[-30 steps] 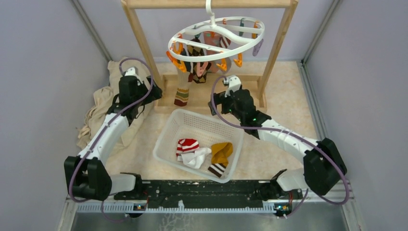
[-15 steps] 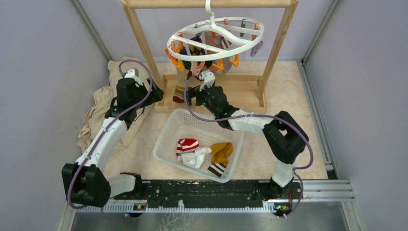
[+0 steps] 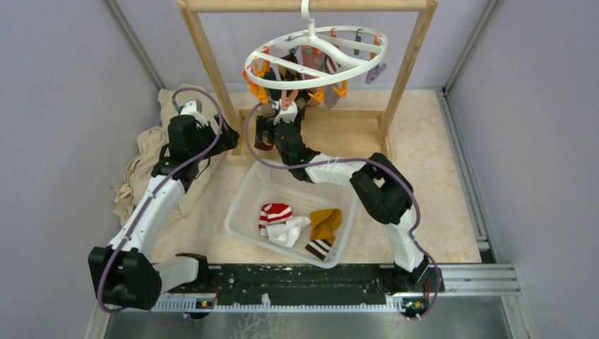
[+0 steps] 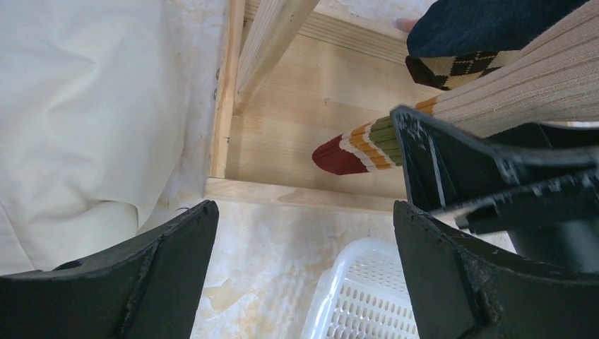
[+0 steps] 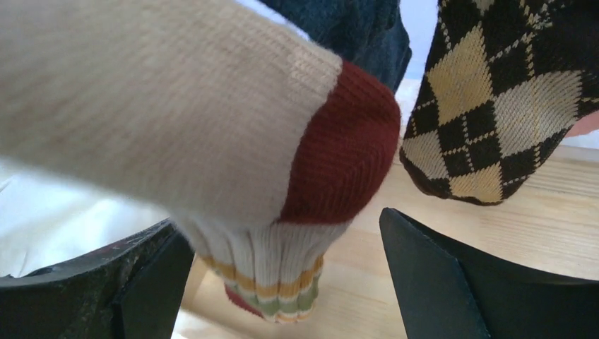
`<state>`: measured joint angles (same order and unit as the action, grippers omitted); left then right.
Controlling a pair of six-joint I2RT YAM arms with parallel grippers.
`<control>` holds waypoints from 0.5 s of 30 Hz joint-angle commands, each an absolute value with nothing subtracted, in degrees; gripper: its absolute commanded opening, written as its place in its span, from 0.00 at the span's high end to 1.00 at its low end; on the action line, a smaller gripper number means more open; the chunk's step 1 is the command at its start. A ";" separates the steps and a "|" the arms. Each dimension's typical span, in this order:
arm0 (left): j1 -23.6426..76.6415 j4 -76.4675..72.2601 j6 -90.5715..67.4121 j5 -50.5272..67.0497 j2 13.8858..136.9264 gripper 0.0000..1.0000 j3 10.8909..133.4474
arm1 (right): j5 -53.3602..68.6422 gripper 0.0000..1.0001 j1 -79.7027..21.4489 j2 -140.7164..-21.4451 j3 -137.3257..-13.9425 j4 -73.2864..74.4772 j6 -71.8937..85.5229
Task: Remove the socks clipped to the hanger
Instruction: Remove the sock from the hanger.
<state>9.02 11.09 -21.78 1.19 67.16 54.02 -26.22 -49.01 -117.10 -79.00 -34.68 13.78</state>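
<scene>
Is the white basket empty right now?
No, the basket holds a red-striped sock, a white sock and a mustard sock.

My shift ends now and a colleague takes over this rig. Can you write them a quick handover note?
Left end effector: open, empty, low beside the wooden frame.
Right end effector: open, jaws either side of the cream sock that hangs from the hanger, not closed on it.
Done: striped sock, white sock and mustard sock lie in the basket.
Left: cream sock, argyle sock and navy sock hang clipped; more may be hidden behind them.
</scene>
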 commanded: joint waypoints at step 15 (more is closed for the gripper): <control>9.32 11.84 -20.39 3.13 64.15 0.01 54.31 | -37.03 0.46 -50.20 -119.07 -85.71 -31.82 18.66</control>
